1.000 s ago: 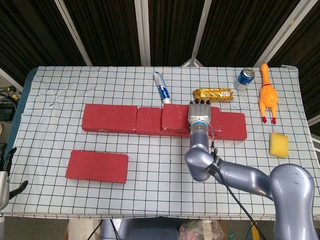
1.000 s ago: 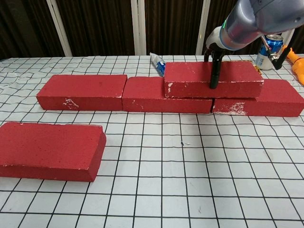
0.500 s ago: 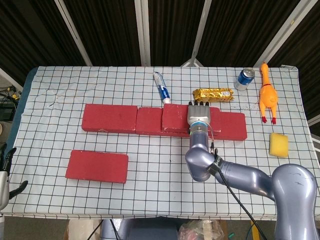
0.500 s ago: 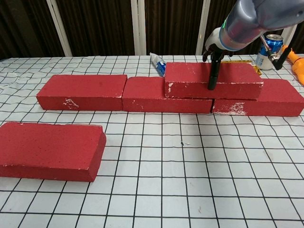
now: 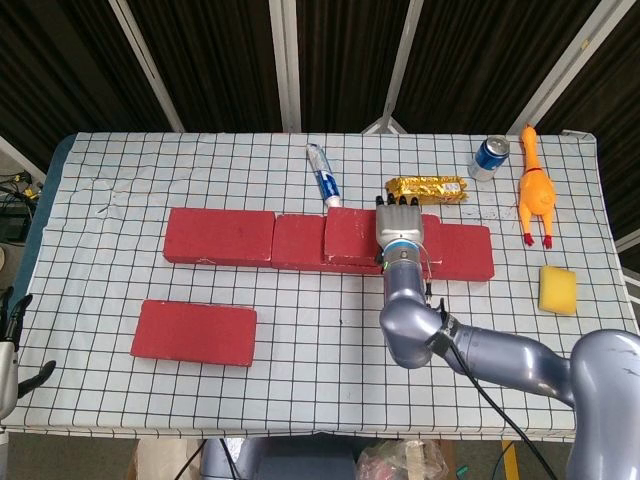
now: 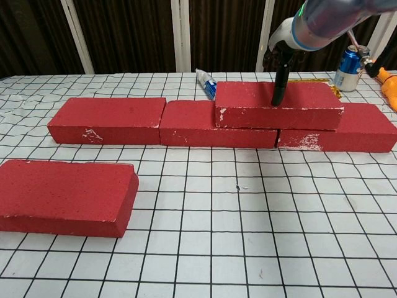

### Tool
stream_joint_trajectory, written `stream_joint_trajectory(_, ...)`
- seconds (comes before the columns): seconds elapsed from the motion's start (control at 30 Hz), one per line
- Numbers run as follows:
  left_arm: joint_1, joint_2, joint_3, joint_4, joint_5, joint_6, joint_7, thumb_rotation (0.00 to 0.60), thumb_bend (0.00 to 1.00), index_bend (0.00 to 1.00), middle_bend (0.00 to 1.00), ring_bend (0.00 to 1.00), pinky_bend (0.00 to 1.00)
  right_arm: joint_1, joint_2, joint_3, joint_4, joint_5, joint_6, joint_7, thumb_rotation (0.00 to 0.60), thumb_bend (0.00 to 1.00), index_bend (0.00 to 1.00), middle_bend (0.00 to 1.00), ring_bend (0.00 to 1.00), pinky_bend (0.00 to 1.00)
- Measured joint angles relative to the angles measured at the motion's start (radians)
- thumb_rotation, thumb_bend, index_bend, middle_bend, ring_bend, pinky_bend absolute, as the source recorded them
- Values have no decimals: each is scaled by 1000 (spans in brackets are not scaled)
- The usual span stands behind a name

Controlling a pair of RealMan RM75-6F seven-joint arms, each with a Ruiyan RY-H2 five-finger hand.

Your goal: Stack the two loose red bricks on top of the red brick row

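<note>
Behind brick row [image 5: 230, 238]: tube [image 5: 322, 176], gold packet [image 5: 427, 188], can [image 5: 489, 157]; right hand [image 5: 400, 226] fingers [image 6: 280, 81] spread over stacked brick [image 6: 277, 104].

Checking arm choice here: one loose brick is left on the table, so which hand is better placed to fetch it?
Probably the left hand. It shows at the table's near-left edge, the side where the loose brick lies. The right hand is over the stacked brick, far across the row.
</note>
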Motion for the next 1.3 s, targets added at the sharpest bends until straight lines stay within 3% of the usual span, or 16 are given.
stream_joint_trajectory(0.17,-1,3,5,-1,11,-4,-13,600,0,140,12,18,113,-94,101,-9,-194,-165,35,122,600,189,6,0,0,0)
stream_joint_trajectory(0.3,-3,7,12,-2,22,-8,-23,600,0,140,12,18,113,-198,176,-46,-331,-342,66,241,600,190,6,0,0,0)
stream_joint_trajectory(0.43,-4,11,17,-2,32,-11,-30,600,0,140,11,18,98,-327,258,-108,-445,-532,78,377,600,189,6,0,0,0)
stream_joint_trajectory(0.63,-9,4,12,7,44,-8,-42,600,0,139,13,16,45,-509,342,-210,-516,-837,92,582,600,189,7,0,0,0)
stream_joint_trajectory(0.87,-37,2,18,13,58,-59,-70,600,0,138,7,1,27,-731,380,-381,-528,-1235,167,793,600,189,6,0,0,0)
stream_joint_trajectory(1.03,-67,22,6,-19,32,-109,-45,600,0,112,0,0,26,-891,366,-514,-475,-1472,269,919,600,189,6,0,0,0)
stream_joint_trajectory(1.13,-89,49,-4,-60,4,-150,-11,600,0,97,0,0,26,-962,343,-561,-412,-1570,340,985,600,189,6,0,0,0)
stream_joint_trajectory(1.3,-143,103,-22,-136,-78,-258,62,600,0,65,0,0,27,-1046,298,-594,-321,-1679,444,1059,600,190,6,0,0,0)
